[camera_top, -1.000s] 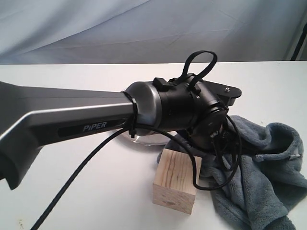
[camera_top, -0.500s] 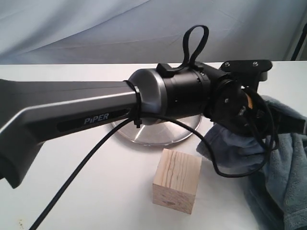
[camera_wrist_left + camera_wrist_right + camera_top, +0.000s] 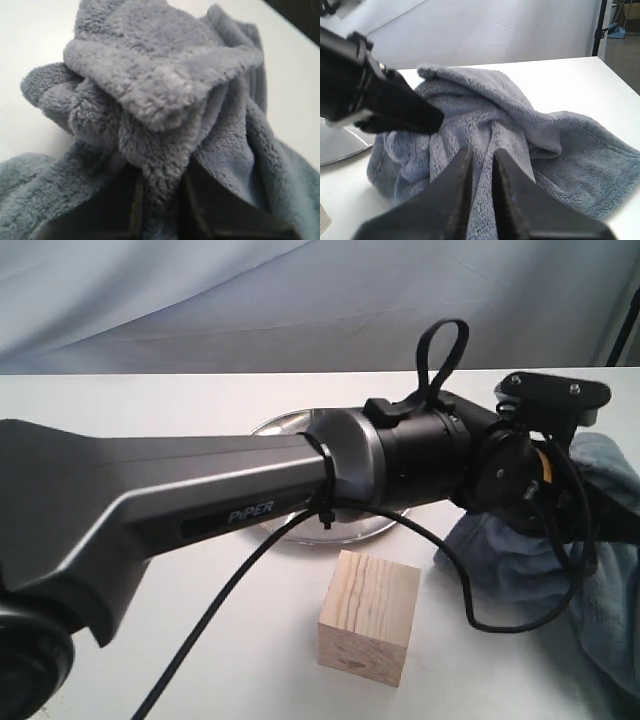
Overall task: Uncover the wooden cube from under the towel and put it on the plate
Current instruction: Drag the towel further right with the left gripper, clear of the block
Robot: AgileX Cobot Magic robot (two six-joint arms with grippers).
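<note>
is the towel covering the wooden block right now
No, the wooden block stands bare on the table, with the towel bunched up off to its right in the exterior view.

The cube-shaped wooden block [image 3: 368, 615] is pale tan with darker brown grain lines across its top and front. The thick fluffy terry towel [image 3: 515, 560] is plain grey-blue. The round stainless-steel plate [image 3: 345, 530] is shiny brushed silver. The robot arm [image 3: 200, 480] is matt grey with white lettering on a black strip; its wrist [image 3: 420, 450] and cable [image 3: 230, 585] are black. The tabletop [image 3: 150, 400] is white, the cloth backdrop [image 3: 300, 300] pale blue-grey.
</note>
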